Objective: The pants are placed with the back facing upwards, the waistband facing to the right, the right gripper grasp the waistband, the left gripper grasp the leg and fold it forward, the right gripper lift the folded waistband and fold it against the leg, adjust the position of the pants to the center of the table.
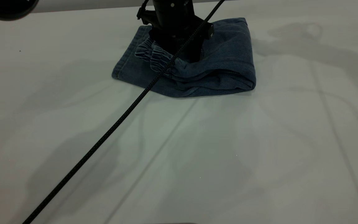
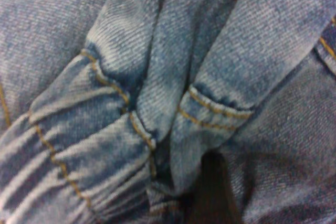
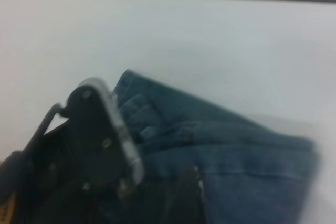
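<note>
I see the pants [image 1: 222,62] lying folded in a bundle toward the far middle of the surface [image 1: 228,155], the ruffled waistband [image 1: 157,59] heaped on top at their left side. One pincer [image 1: 179,53] presses down into the denim beside that waistband, and it belongs to the left arm, though I cannot tell whether it is open or closed. A black cable [image 1: 120,119] runs slantwise across the surface.
</note>
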### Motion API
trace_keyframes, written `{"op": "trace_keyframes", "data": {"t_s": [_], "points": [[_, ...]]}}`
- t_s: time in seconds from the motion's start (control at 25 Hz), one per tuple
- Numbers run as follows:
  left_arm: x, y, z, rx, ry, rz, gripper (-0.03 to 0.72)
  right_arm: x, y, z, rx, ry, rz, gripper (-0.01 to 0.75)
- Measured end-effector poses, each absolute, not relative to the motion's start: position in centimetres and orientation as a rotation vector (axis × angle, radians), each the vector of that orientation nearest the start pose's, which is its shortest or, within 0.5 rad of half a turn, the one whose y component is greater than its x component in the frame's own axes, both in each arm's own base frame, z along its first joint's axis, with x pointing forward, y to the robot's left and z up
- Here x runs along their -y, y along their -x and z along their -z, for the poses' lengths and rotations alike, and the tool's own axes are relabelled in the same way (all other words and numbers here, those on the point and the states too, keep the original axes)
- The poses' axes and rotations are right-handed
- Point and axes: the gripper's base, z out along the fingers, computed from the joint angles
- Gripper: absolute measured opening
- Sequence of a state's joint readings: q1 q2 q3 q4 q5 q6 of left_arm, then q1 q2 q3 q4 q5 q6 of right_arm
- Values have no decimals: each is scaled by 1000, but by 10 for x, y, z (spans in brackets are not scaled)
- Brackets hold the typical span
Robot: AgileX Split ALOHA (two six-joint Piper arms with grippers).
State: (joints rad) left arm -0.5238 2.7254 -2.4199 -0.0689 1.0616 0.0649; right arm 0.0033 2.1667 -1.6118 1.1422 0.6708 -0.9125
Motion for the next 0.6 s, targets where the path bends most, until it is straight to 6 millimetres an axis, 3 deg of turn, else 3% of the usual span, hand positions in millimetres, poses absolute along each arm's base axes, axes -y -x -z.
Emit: {"op": "trace_keyframes", "data": {"t_s": [0.16, 0.36, 0.6], "points": [[282, -473, -109, -2761, -812, 179, 504, -40, -469, -220, -2267, 189, -757, 594], [283, -485, -173, -2550, -777, 128, 504, -41, -450, -272, -2204, 259, -742, 594], [275, -479, -242, -2415, -727, 111, 504, -46, -407, -347, -2123, 345, -752, 594]]}}
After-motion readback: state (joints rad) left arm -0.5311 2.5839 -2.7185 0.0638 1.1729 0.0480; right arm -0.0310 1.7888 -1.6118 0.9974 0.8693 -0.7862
